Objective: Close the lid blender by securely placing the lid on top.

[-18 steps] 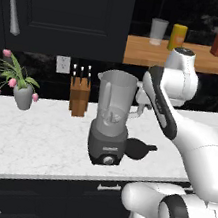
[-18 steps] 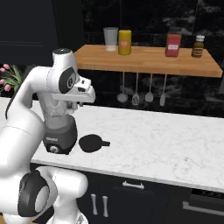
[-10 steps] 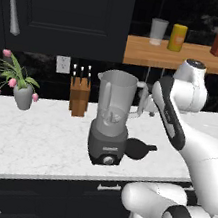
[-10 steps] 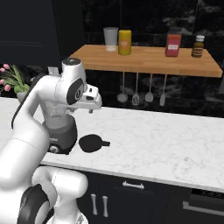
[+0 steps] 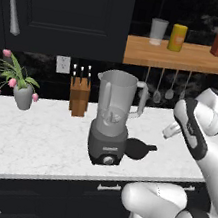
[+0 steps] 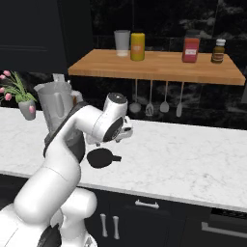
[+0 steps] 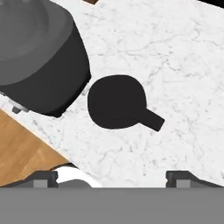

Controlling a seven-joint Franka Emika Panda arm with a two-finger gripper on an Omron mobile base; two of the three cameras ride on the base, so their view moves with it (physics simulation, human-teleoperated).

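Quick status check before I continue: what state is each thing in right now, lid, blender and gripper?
lid: lying flat on the counter beside the blender base, tab pointing away from the base, not gripped.
blender: upright on the counter, jar open, no lid on top.
gripper: above the lid, fingertips apart, holding nothing.

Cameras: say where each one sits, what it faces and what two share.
Left base view: behind the arm's left, facing the blender and lid; arm at lower right.
Right base view: behind its right; arm at lower left.
Hand view: looks down at the lid past the gripper.
All share lid and blender.
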